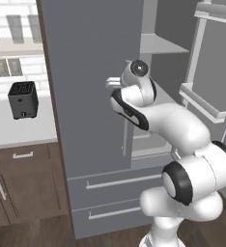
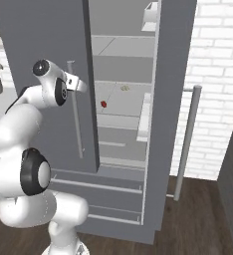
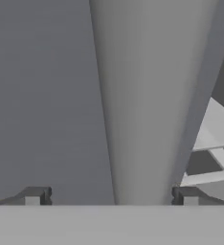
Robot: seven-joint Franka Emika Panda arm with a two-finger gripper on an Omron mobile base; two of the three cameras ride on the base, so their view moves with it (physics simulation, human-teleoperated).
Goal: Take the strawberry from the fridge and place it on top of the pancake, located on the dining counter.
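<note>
Fridge point(image 2: 49, 40) top beyond the frame

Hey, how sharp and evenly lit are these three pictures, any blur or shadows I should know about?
Left base view: soft flat light, no glare, the fridge evenly grey. Right base view: shelves shaded, the strawberry tiny but clear. Hand view: the close bar handle is smooth and featureless between the open gripper tips.

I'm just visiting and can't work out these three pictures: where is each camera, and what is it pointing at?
Left base view: behind the arm on its left, facing the fridge, with a toaster on the counter; the white arm rises at lower right.
Right base view: behind on the right, looking into the open fridge at the strawberry on a shelf; arm at lower left.
Hand view: on the hand, fingers apart, close against a grey fridge door's bar handle.
The two base views share the fridge and the arm.
</note>
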